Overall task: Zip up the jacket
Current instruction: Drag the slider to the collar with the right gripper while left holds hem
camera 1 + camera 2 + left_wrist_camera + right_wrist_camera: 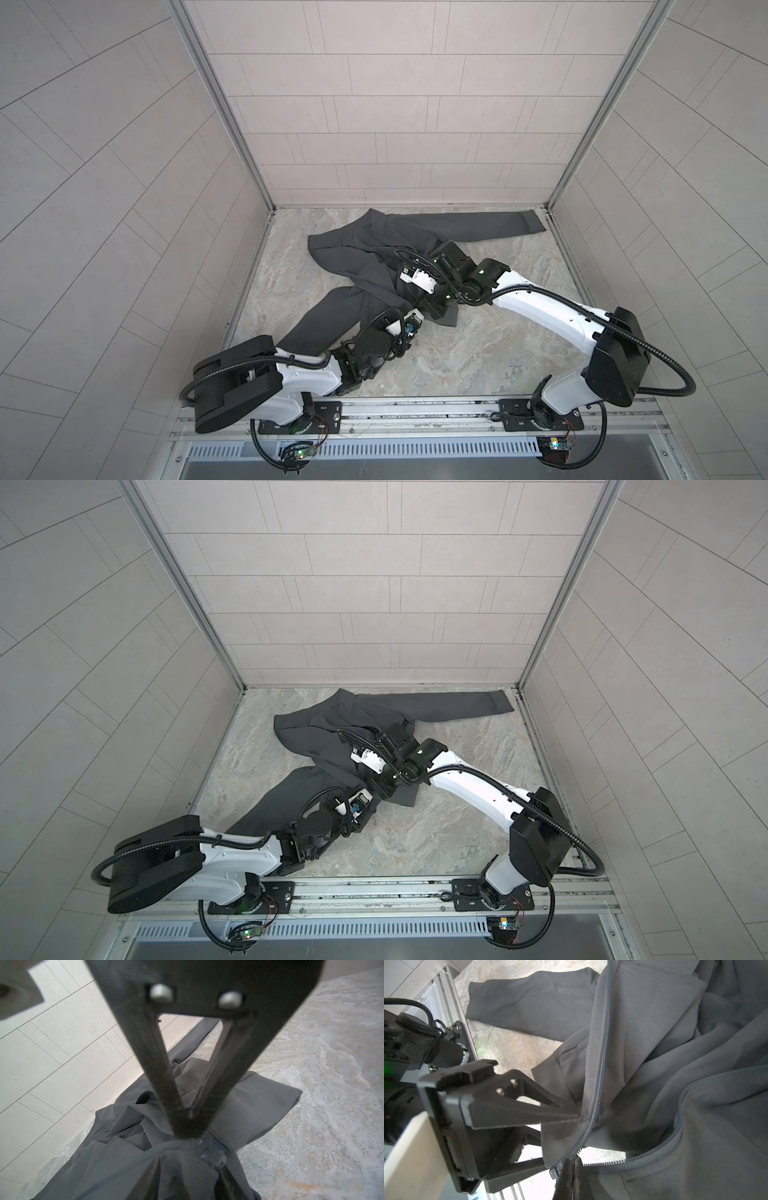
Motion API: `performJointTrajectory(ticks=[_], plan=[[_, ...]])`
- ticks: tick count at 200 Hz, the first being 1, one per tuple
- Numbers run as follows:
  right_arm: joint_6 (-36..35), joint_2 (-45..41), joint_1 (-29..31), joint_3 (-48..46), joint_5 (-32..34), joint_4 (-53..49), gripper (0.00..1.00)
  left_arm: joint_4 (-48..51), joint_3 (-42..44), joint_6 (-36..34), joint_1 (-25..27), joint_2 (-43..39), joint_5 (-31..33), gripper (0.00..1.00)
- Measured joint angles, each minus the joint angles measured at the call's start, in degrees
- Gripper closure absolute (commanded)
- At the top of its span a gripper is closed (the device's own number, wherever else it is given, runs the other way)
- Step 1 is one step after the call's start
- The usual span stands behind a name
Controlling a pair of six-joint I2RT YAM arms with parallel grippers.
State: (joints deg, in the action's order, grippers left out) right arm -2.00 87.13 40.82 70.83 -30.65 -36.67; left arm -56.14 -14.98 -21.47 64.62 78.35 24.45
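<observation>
The dark grey jacket (361,257) (324,737) lies crumpled and unzipped on the marble tabletop. Both arms meet at its lower hem. In the right wrist view, one zipper row (604,1053) runs away from the hem and the other (654,1157) curves off sideways. My right gripper (572,1162) is shut on the bottom end of the zipper, right beside the slider (554,1172). My left gripper (187,1164) straddles the ribbed hem (560,1145) with its fingers (529,1105) still apart. The slider (209,1153) also shows in the left wrist view.
One sleeve (498,224) stretches along the back wall. The other (316,324) runs toward the front left under my left arm. Tiled walls enclose the marble tabletop (519,332) on three sides. A metal rail (415,409) carries both arm bases at the front.
</observation>
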Motion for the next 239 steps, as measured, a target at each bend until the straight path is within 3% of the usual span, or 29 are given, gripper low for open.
performJointTrajectory(ticks=[25, 45, 91, 119, 152, 184, 239], plan=[[1.0, 1.9, -0.6, 1.0, -1.5, -1.1, 1.0, -3.1, -0.1, 0.1, 0.0, 3.3, -1.0, 0.6], [1.4, 3.3, -0.8, 2.0, -2.1, -2.0, 1.0, -4.6, -1.2, 0.2, -0.1, 5.4, -1.4, 1.0], [2.5, 3.8, -1.1, 4.1, -2.5, -6.4, 1.0, -6.7, -1.0, -0.8, 3.2, 5.9, 2.8, 1.0], [2.7, 5.5, 1.6, 6.7, -5.4, -11.8, 1.0, -4.8, 2.6, -1.7, 11.9, 0.2, 11.0, 1.0], [2.7, 9.0, 5.6, 10.0, -7.9, -17.7, 1.0, 5.4, 5.4, -1.9, 24.1, -10.1, 20.9, 1.0], [2.1, 16.0, 5.7, 14.7, -1.2, -15.7, 1.0, 8.8, 7.0, -2.1, 34.3, -18.8, 25.9, 1.0], [-0.2, 24.9, 5.6, 25.5, 10.6, -15.7, 1.0, 15.7, 8.4, -1.9, 38.4, -28.2, 31.0, 1.0]])
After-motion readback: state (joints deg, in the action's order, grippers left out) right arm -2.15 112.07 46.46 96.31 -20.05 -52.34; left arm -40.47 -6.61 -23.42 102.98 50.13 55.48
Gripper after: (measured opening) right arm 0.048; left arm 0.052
